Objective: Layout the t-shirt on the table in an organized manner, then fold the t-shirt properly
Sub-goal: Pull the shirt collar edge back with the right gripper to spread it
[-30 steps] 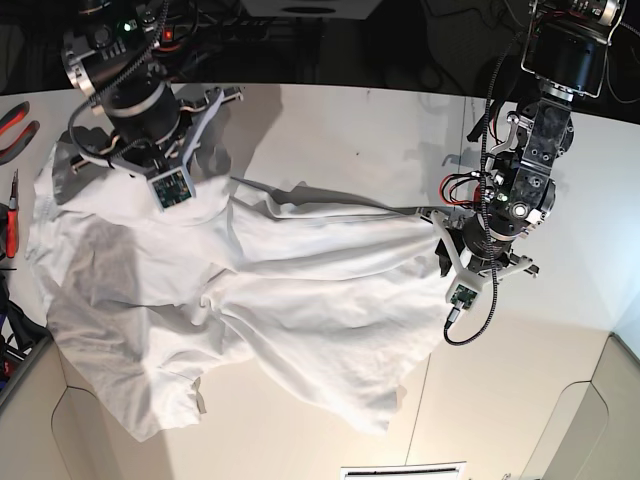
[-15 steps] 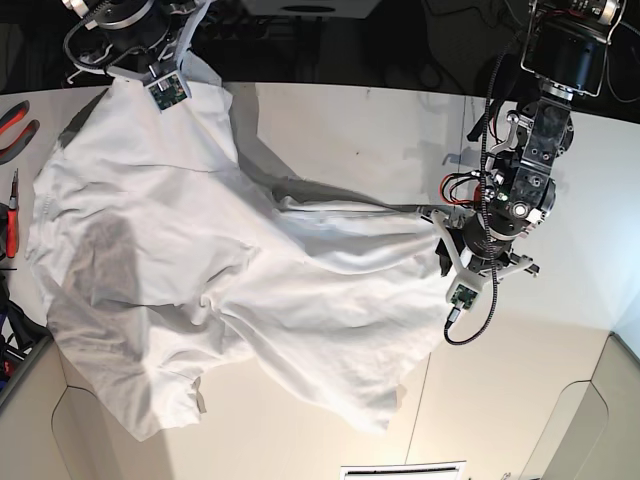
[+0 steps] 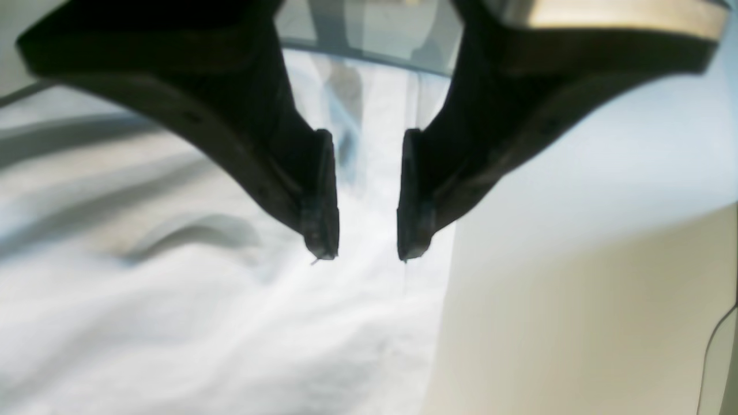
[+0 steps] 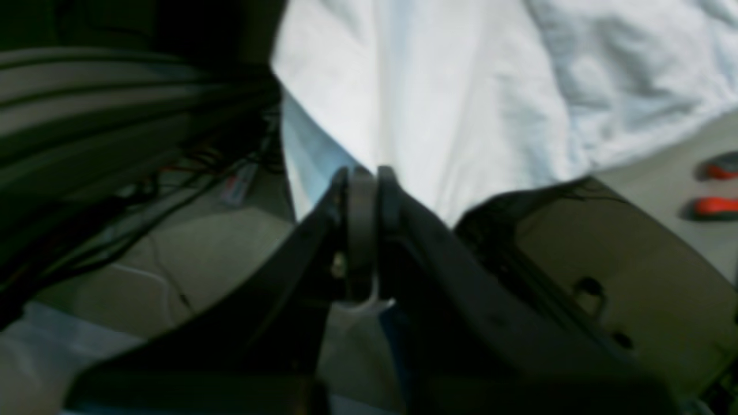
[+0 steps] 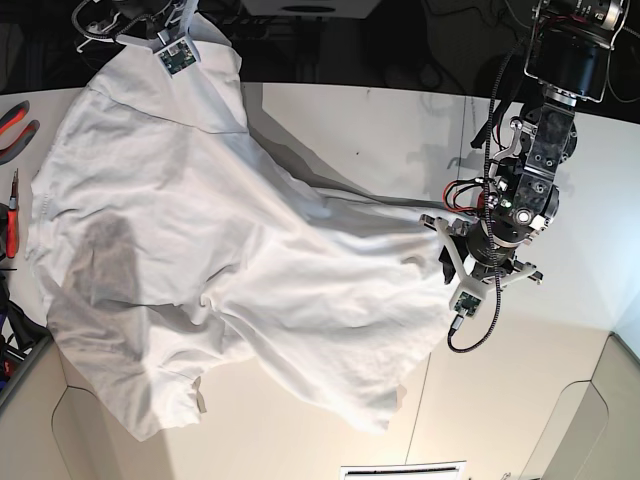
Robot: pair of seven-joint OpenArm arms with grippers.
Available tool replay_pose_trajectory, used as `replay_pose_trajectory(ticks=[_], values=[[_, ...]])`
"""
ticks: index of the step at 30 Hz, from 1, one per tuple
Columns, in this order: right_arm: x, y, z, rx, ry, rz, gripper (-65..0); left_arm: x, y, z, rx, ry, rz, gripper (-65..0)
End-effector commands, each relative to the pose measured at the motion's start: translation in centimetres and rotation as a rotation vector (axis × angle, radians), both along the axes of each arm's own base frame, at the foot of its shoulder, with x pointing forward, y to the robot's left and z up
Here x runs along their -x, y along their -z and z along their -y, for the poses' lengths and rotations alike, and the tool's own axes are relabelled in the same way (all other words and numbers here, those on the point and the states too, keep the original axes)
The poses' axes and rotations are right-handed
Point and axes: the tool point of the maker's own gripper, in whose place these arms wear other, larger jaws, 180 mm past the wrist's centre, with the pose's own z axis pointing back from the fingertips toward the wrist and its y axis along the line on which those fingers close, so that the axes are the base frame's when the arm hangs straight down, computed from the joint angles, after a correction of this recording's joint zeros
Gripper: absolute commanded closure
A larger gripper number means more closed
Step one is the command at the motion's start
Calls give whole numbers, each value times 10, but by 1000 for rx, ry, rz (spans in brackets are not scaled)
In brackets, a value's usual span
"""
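The white t-shirt (image 5: pixel 250 280) lies spread and wrinkled over the left and middle of the table (image 5: pixel 380 120). My right gripper (image 5: pixel 165 35) is at the far left corner, shut on an edge of the shirt (image 4: pixel 461 86) and holding it up above the table's back edge; in the right wrist view the gripper (image 4: pixel 363 178) pinches the cloth. My left gripper (image 5: pixel 462 255) is at the shirt's right edge. In the left wrist view it (image 3: pixel 366 251) is open, low over the shirt (image 3: pixel 230 323), with nothing between its fingers.
Red-handled pliers (image 5: pixel 15 125) and other tools (image 5: pixel 10 220) lie at the left edge. Dark cables (image 4: pixel 144 190) hang behind the table. A thin seam line (image 5: pixel 425 390) runs through the bare front right of the table (image 3: pixel 576 259).
My right gripper has lifted the shirt's corner higher and farther back, past the table's back edge. The taut fold toward my left gripper is still drawn out, and the left arm has shifted slightly.
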Motion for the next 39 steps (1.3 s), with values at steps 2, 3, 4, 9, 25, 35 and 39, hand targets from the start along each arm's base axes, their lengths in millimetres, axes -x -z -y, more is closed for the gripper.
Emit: replay_pose_trajectory(ticks=[2,3,4,9,25,35,39], values=[[-4,-6,7,29,18,32,0,-16,-20,-12,-17,-50,80,-204],[-6,-7,10,44,31,41,0,-18,-23,-18,-41,-75,95,-204],[-7,-7,13,57,40,46,0,-19,-25,-24,-67,-97,110,-204],[-13,-10,24,107,83,83,0,-23,-33,-42,-151,-160,161,-204],[-8,-7,7,22,46,45,-200,-23,-34,-42,-153,-162,163,-204],[-40,-15,4,7,43,146,-200,-23,-34,-41,-150,-157,164,-204],[-70,-25,1,-12,36,249,-200,-23,-34,-41,-151,-158,164,-204]])
